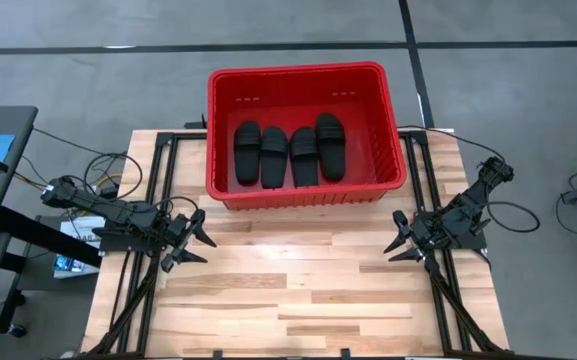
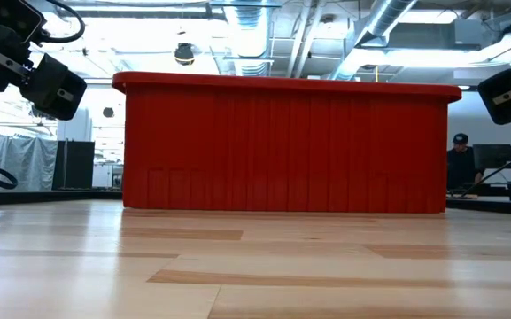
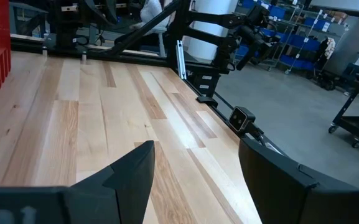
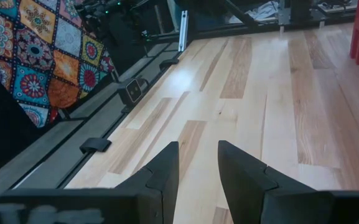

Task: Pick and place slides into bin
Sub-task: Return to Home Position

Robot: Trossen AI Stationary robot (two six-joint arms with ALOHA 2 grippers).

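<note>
Four black slides (image 1: 288, 152) lying inside red bin (image 1: 298, 71), left gripper (image 1: 203, 240) spread wide and empty, right gripper (image 1: 395, 237) parted narrowly, empty

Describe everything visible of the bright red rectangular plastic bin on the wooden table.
The bright red plastic bin is rectangular, open-topped, with a rolled rim and sloping ribbed walls. It stands upright at the wooden table's far side. Four matte black slide sandals lie side by side inside. The left gripper and right gripper, both open, wait apart from it.
</note>
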